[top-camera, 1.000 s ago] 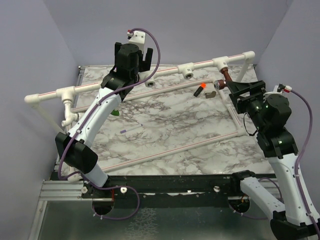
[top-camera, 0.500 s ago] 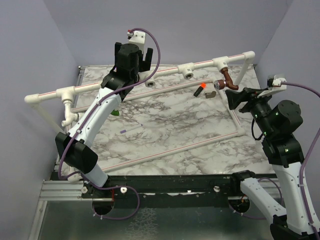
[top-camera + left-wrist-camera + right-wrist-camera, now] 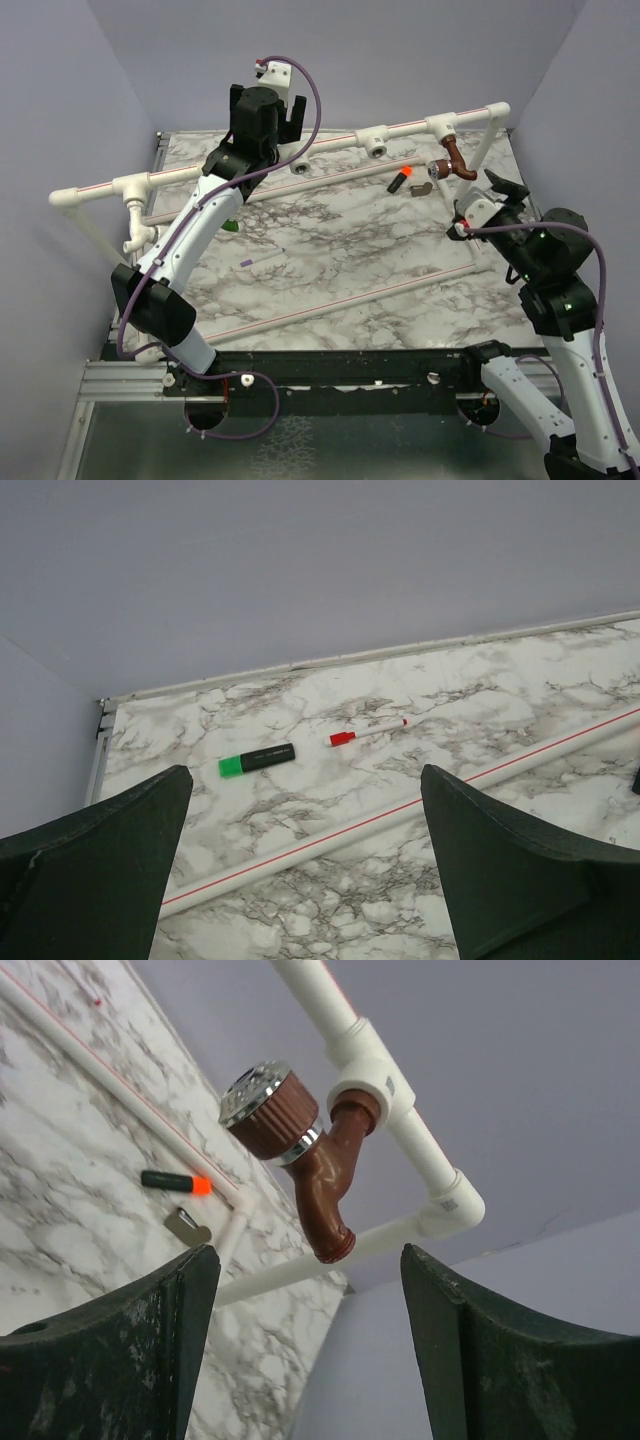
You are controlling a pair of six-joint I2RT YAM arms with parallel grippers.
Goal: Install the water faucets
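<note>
The brown faucet [image 3: 300, 1150] is up on the pipe [image 3: 330, 142], stuck into the tee [image 3: 375, 1095] at the right end, and nothing is holding it. A second ago my right gripper [image 3: 307, 1249] was right up against it. Now it has pulled back and sits near the faucet but apart from it. Its fingers are spread wide and there is nothing between them. I think that means this faucet is in, though I can't tell how tight it is. The white faucet [image 3: 135, 235] hangs from the tee at the left end. The two middle tees [image 3: 375, 147] have no faucet in them yet, so there is more to do. My left gripper [image 3: 305, 780] has not moved. It is up at the back over the table [image 3: 400, 730], wide open and empty.
</note>
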